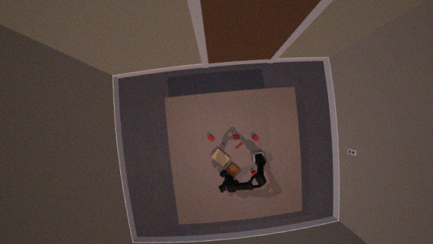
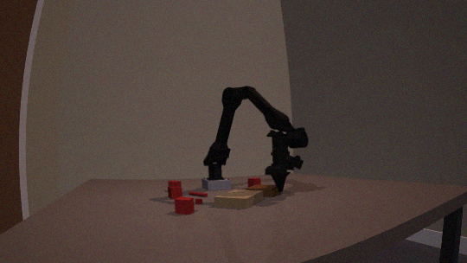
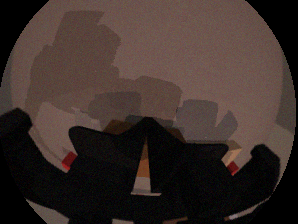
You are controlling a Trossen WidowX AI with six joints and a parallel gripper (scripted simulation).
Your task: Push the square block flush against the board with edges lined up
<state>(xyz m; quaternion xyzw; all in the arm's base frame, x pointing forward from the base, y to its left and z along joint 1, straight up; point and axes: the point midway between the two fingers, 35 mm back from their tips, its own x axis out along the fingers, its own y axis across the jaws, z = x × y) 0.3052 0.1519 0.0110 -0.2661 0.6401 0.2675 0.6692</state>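
A pale wooden board [image 1: 220, 156] [image 2: 239, 198] lies flat on the table. A small orange-brown square block [image 1: 233, 170] [image 2: 261, 188] lies at its end, touching it as far as I can tell. My gripper [image 1: 223, 173] [image 2: 279, 189] [image 3: 148, 120] is shut and empty, with its tips down at the table right beside the block, on a side next to the one that faces the board. In the wrist view a sliver of the block [image 3: 119, 125] shows just ahead of the closed fingers.
Several red blocks [image 2: 184, 205] [image 2: 174, 189] [image 2: 254, 182] [image 1: 211, 137] [image 1: 255, 137] and a thin red bar [image 2: 198, 194] [image 1: 239, 145] lie around the arm's grey base [image 2: 216, 183] [image 1: 256, 155]. The table edge [image 2: 389, 235] runs at the front right.
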